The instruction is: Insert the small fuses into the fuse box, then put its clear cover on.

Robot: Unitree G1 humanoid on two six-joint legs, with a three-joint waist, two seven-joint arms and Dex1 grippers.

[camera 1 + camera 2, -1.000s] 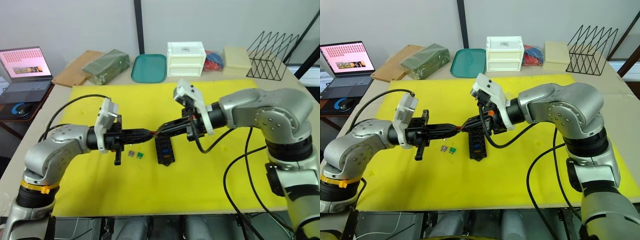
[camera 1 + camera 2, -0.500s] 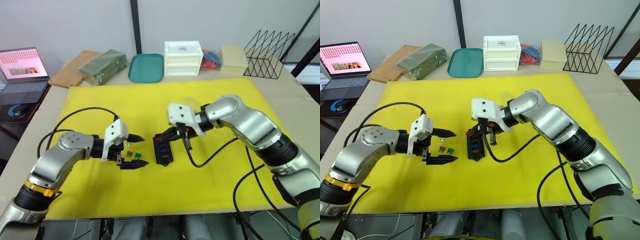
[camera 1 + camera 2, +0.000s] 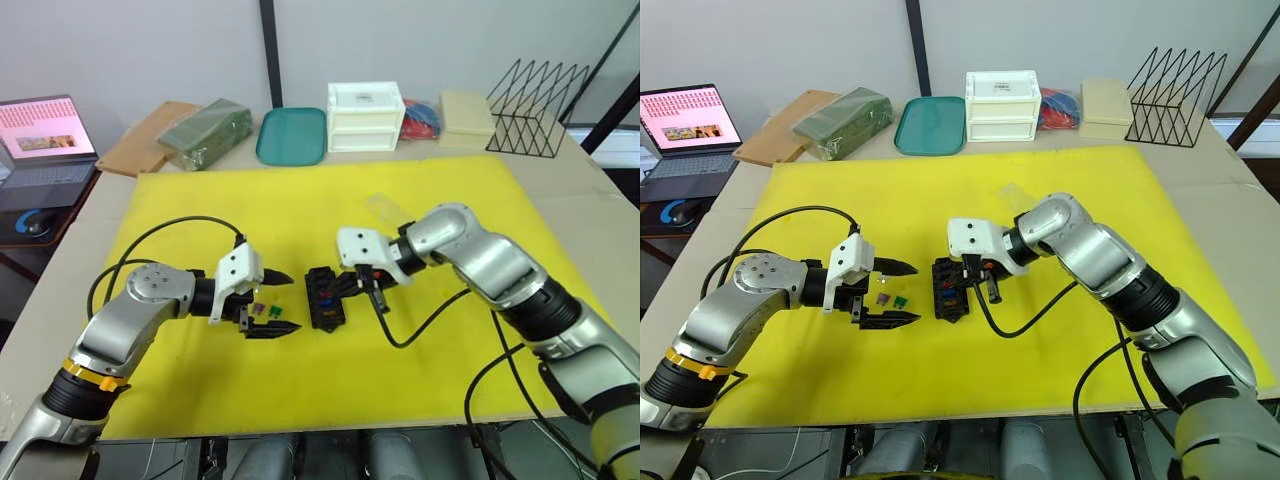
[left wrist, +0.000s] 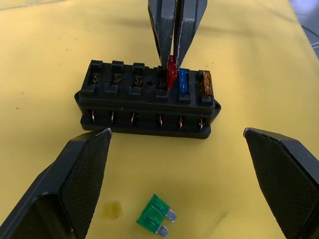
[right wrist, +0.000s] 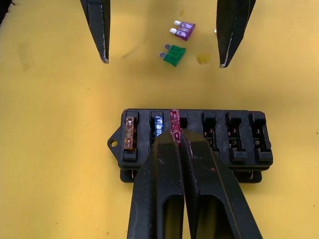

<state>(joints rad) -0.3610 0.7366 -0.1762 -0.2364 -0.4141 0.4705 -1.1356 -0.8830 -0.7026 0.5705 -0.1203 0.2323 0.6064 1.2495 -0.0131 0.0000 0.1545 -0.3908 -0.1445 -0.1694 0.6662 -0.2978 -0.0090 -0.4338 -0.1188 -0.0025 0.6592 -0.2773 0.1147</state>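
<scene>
The right pincer point(image 5: 175, 142) hides the red fuse's point(image 5: 175, 121) lower half.

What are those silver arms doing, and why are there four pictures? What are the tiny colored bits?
The silver arms belong to a robot. Two pictures come from cameras in its head, looking down at a yellow mat. The other two come from a camera on each wrist, so you see close up between the black fingers.

The black block is a fuse box with slots. The tiny colored bits are fuses. A tan fuse and a blue fuse already sit in slots. The right gripper is pinched shut on a red fuse, at the slot beside the blue one.

The left gripper is open. Near it, on the mat, lie a green fuse and a purple fuse, waiting. A clear cover lies farther back. Behind the mat are a teal tray, white drawers and a laptop.
</scene>
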